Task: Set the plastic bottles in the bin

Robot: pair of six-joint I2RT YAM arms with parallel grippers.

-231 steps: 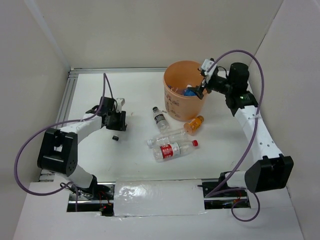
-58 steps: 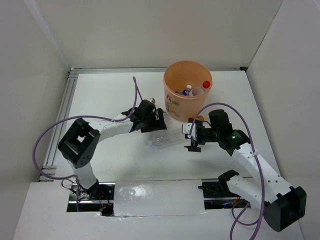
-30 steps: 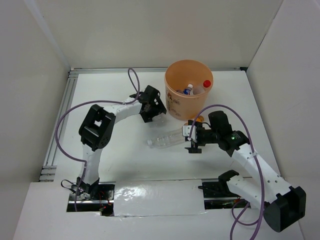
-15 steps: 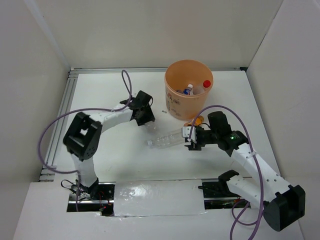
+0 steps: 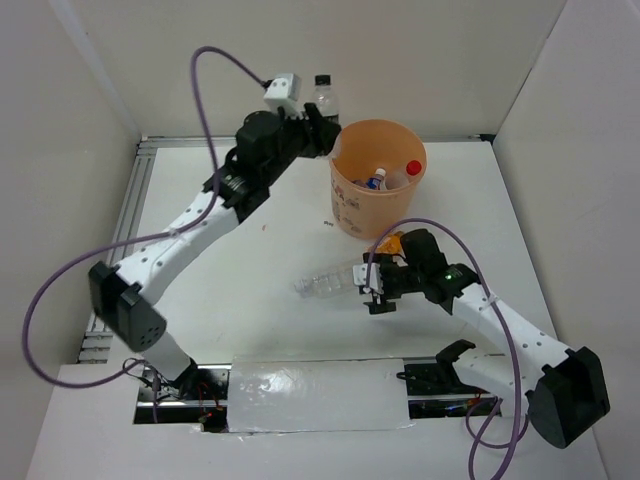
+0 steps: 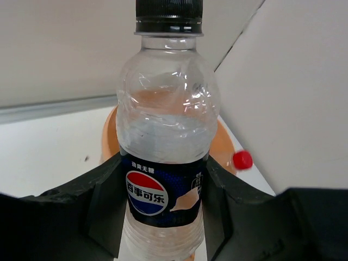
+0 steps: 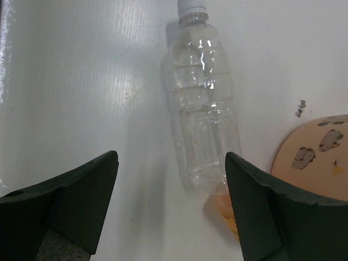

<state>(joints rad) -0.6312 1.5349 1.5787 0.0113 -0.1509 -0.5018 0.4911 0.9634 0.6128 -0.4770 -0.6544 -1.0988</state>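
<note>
Our left gripper point(image 5: 320, 120) is raised high at the far left side of the bin point(image 5: 345, 205); its jaws are closed on the labelled lower half of the Pepsi bottle point(image 6: 163, 119), which stands upright with its black cap on top; in the left wrist view the bin's rim shows just behind and below it, so we judge this bottle is about to go over the rim and be dropped, though it is not yet inside. In the bin we can see a red cap point(image 5: 413, 168) and a white cap point(image 5: 378, 181), so at least two bottles are already in; we cannot count the rest from here.

Our right gripper point(image 7: 171, 163) is low over the table point(image 5: 220, 290), jaws wide apart and holding nothing; the clear bottle point(image 7: 204, 109) lies on its side ahead of it, white cap pointing away, its base nearer the right-hand finger than the left; the fingers do not straddle it yet. The orange bottle point(image 5: 396, 240) lies on the table near the foot of the bin, partly hidden by the right arm.

By our reckoning the job is well past halfway: one bottle in hand at the rim, and two on the table left to pick up, the clear one next.
</note>
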